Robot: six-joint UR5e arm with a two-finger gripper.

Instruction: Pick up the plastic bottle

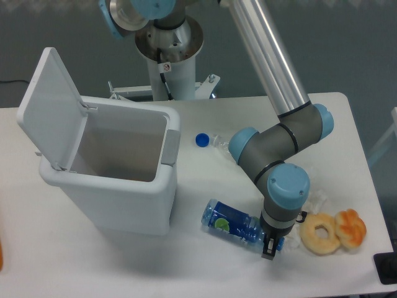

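Gripper (269, 248) down at the bottle (234, 225) neck, four o'clock of the bin (124, 186) — jaw gap unreadable. Best squeezed squarely, lifted straight — slippery plastic.

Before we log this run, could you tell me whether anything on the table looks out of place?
A loose blue cap lies on the table, apart from the small clear bottle beside it. The plastic bottle lies on its side.

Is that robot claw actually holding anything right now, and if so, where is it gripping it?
The gripper is down at the cap end of the plastic bottle, which lies on the table, but whether it has closed on it cannot be told.
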